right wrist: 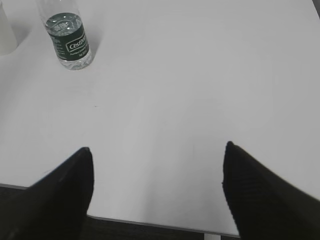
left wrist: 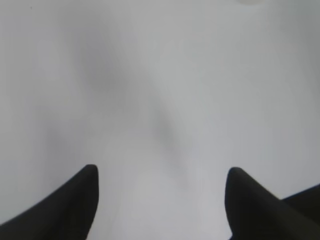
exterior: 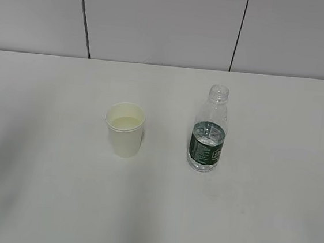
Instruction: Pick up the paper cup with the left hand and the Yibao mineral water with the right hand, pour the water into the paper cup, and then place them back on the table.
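Observation:
The cream-white paper cup stands upright on the white table, left of centre, with liquid in it. The capless Yibao bottle with its dark green label stands upright to the cup's right, partly filled with water. Neither arm shows in the exterior view. My left gripper is open and empty over bare table; a sliver of the cup shows at the top edge. My right gripper is open and empty near the table's front edge, with the bottle far up-left and the cup's side at the left edge.
A grey panelled wall stands behind the table. The table's front edge runs under my right gripper, with dark floor below it.

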`<action>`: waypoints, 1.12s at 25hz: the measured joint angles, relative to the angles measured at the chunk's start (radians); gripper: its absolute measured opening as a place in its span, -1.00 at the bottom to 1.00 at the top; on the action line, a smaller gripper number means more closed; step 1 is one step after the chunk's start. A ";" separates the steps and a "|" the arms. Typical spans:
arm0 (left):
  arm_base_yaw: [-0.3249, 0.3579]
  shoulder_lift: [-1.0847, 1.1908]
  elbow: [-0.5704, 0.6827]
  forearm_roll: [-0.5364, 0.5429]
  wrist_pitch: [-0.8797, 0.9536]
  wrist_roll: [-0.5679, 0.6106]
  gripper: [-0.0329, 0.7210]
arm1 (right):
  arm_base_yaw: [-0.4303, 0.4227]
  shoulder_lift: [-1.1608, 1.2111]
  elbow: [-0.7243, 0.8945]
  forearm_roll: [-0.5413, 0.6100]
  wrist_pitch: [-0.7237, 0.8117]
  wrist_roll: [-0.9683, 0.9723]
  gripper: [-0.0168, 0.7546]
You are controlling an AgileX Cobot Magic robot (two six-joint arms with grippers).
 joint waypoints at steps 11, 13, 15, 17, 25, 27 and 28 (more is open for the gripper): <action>0.000 -0.372 0.033 -0.053 0.209 0.000 0.47 | 0.000 0.000 0.000 0.000 0.000 0.000 0.58; 0.000 -0.436 0.067 -0.063 0.229 0.000 0.47 | 0.000 0.000 0.000 0.000 0.000 0.000 0.58; 0.000 -0.503 0.095 -0.087 0.242 0.000 0.47 | 0.000 0.000 0.000 0.000 0.000 0.000 0.58; 0.000 -0.558 0.123 -0.116 0.246 0.000 0.47 | 0.000 0.000 0.000 0.000 0.000 0.000 0.58; 0.000 -0.771 0.231 -0.143 0.235 0.000 0.47 | 0.000 0.000 0.000 0.000 0.000 0.000 0.58; 0.000 -0.821 0.231 -0.143 0.229 0.000 0.47 | 0.000 0.000 0.000 0.000 0.000 0.000 0.58; 0.000 -0.850 0.231 -0.143 0.228 0.000 0.47 | 0.000 0.000 0.000 0.000 0.000 0.000 0.58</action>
